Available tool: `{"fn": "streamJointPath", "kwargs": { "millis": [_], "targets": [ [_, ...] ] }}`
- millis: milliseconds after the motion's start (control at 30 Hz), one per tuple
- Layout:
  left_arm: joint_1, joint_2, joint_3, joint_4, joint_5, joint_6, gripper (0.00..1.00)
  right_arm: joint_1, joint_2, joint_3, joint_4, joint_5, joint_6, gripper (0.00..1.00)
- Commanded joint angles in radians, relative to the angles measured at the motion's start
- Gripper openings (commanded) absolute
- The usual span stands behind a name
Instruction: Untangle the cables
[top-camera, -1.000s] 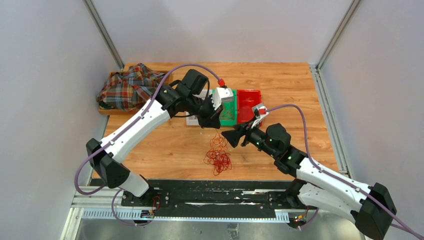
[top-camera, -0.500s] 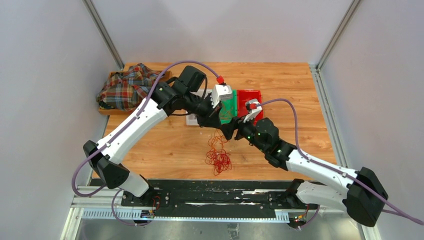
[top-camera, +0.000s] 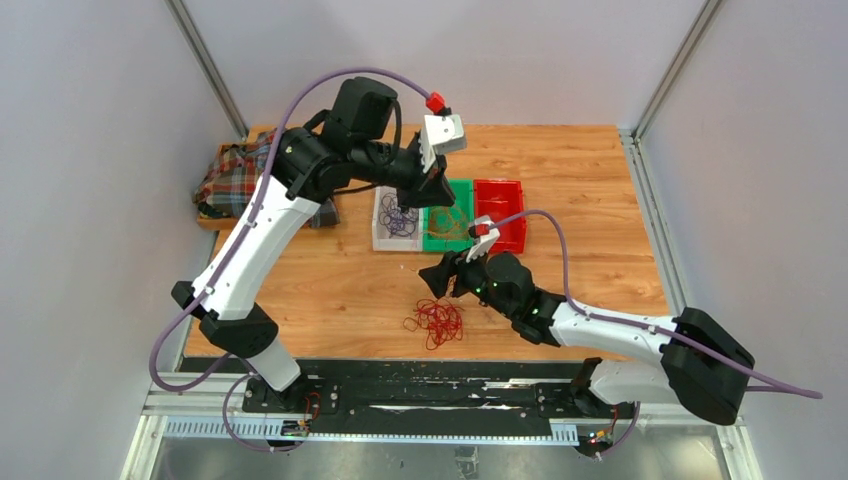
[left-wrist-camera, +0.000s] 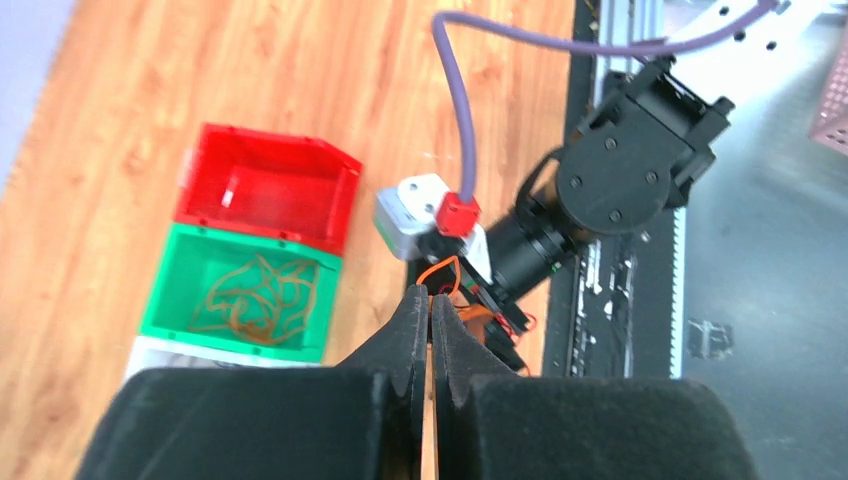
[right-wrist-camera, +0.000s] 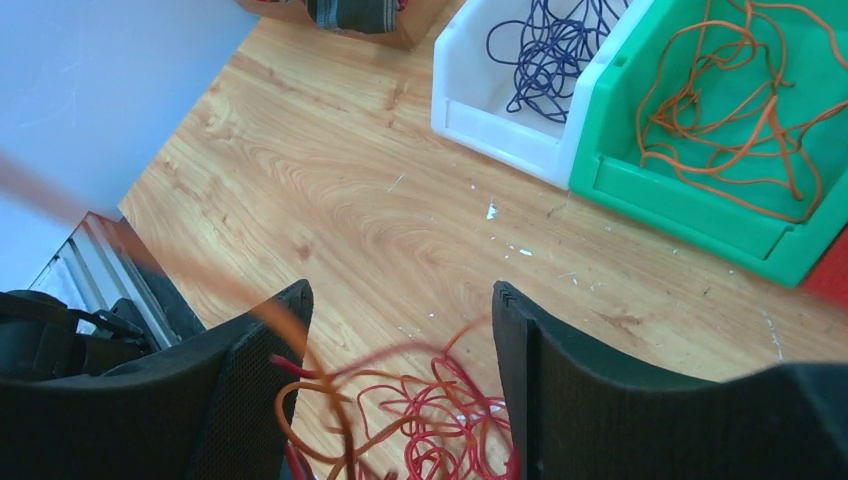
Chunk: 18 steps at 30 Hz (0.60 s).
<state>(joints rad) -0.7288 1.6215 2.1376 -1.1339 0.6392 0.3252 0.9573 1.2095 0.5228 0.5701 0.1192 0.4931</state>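
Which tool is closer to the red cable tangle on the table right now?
Right. The right tool hovers open at the far edge of the cable tangle; the left tool is farther back, raised over the green bin.

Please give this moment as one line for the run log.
left end effector: shut on orange cable | right end effector: open over cable clump on table

White arms (top-camera: 245, 245) with black joints, lilac hoses (top-camera: 350, 70).
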Motion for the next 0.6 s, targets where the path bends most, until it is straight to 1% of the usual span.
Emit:
{"fn": "streamJointPath", "kwargs": {
  "millis": [0, 67, 200, 267, 367, 467, 567],
  "targets": [
    [-0.001, 0.018, 0.144, -0.018, -0.053, 0.001, 0.0, 0.023, -0.012, -0.036, 0.032, 0.051, 0.028, 0.66],
    [-0.001, 0.024, 0.208, -0.018, -0.089, 0.011, 0.0, 0.022, -0.017, -0.055, 0.018, 0.07, 0.037, 0.66],
    [-0.001, 0.054, 0.398, -0.015, -0.184, 0.029, 0.0, 0.023, -0.016, -0.091, 0.017, 0.09, 0.062, 0.66],
    [-0.002, 0.06, 0.45, 0.006, -0.23, 0.038, 0.0, 0.023, -0.016, -0.102, 0.015, 0.096, 0.074, 0.66],
    [-0.001, 0.018, 0.422, 0.06, -0.285, 0.055, 0.0, 0.023, -0.043, -0.096, -0.062, 0.127, 0.095, 0.65],
    [-0.001, -0.044, 0.354, 0.125, -0.354, 0.064, 0.0, 0.023, -0.074, -0.125, -0.061, 0.14, 0.106, 0.65],
    [-0.001, -0.087, 0.309, 0.204, -0.416, 0.067, 0.0, 0.023, -0.066, -0.132, -0.07, 0.131, 0.118, 0.65]
  ]
}}
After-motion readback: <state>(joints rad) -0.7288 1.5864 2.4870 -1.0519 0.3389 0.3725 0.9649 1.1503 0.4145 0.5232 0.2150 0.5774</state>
